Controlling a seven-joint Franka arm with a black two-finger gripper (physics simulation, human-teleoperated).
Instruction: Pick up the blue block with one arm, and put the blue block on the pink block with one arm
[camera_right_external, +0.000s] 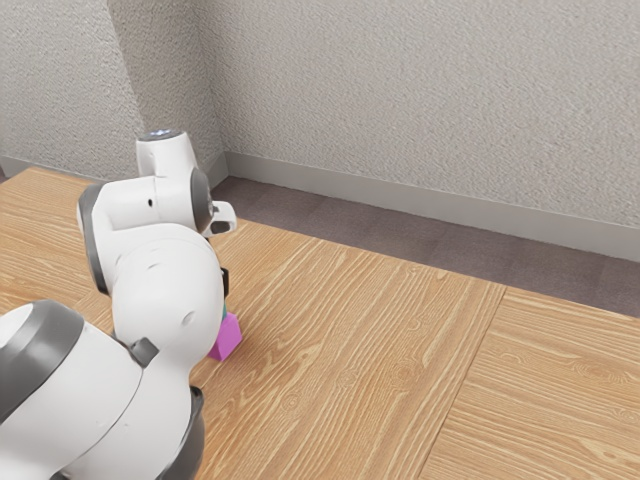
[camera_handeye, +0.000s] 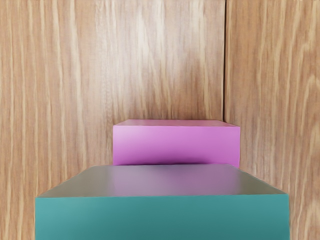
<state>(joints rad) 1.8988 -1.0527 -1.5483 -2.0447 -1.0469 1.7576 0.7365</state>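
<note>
The pink block (camera_right_external: 226, 336) lies on the wooden table, and my own arm (camera_right_external: 150, 300) covers part of it in the exterior view. Right above it, a black edge of my gripper (camera_right_external: 225, 285) pokes out from behind the arm. In the wrist view the blue block (camera_handeye: 162, 207), teal in colour, sits large and close under my hand. The pink block (camera_handeye: 176, 142) shows just past it and lower down. Whether the blue block touches the pink one is hidden.
The wooden table (camera_right_external: 380, 340) stretches toward the exterior view's right, with a seam between boards (camera_right_external: 470, 360). Behind it runs a grey floor strip (camera_right_external: 450, 240) and a textured wall (camera_right_external: 420, 90).
</note>
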